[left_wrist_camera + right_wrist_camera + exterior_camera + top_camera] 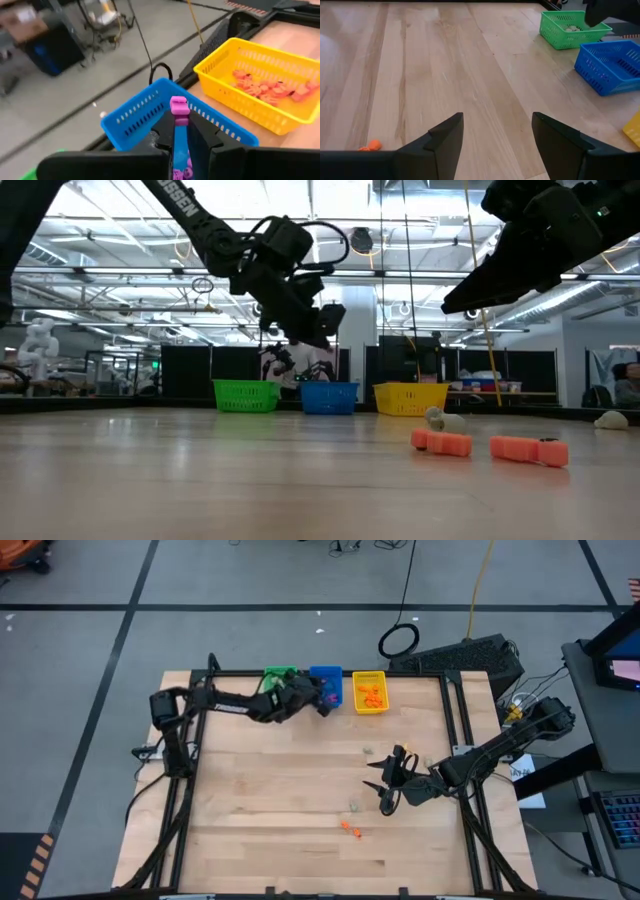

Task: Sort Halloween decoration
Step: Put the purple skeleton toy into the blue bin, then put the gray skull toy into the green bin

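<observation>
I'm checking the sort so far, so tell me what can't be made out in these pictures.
- Blue bin contents: in the high view the left claw, shut on a purple trinket, covers part of it; the left wrist view shows only some purple pieces inside.
- Green bin: pale pieces inside, too small to identify in the right wrist view.
- Beige trinkets on the table: too tiny in the high view to tell shape.
- Right claw, open: the low view cuts it off at the top edge.
</observation>
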`<state>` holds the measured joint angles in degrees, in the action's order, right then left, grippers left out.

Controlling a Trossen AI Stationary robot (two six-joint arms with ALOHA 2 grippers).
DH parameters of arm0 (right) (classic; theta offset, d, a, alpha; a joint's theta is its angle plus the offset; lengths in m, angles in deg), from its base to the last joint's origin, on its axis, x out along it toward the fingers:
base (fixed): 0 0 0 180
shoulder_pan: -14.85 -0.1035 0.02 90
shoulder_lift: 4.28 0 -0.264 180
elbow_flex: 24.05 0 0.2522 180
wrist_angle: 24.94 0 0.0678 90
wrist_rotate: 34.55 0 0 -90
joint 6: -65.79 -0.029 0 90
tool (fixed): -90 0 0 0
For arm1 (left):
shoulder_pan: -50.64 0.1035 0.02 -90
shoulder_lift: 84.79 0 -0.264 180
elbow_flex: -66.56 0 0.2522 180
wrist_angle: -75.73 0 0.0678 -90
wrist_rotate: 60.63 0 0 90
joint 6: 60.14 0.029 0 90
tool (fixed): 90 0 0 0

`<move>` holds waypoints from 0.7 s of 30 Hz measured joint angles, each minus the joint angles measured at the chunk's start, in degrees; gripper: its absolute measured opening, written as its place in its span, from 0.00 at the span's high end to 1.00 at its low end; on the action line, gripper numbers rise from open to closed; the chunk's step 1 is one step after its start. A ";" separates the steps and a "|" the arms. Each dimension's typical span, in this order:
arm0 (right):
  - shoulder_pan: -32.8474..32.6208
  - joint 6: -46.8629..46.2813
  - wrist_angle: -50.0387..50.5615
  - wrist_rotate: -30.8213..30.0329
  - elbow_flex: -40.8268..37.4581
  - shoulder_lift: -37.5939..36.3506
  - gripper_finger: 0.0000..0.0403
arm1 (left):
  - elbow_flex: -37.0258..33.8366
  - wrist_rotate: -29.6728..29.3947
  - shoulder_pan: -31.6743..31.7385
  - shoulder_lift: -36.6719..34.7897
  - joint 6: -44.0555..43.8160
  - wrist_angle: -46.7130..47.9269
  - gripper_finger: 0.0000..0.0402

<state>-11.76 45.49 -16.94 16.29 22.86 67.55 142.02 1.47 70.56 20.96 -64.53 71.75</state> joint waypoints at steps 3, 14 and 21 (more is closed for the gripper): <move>0.00 0.00 0.00 0.00 0.00 0.00 0.45 | 0.55 0.74 1.21 0.00 -4.97 3.19 0.91; 0.00 -1.53 0.02 -0.02 0.00 0.00 0.45 | 0.66 6.90 2.59 0.00 -5.31 3.68 0.53; -0.01 -3.10 5.24 -0.92 0.00 -0.02 0.45 | 0.67 25.34 -0.25 -2.99 -7.94 5.85 0.41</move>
<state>-11.77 42.39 -11.70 15.37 22.86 67.53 142.69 26.81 70.31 17.98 -72.46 77.60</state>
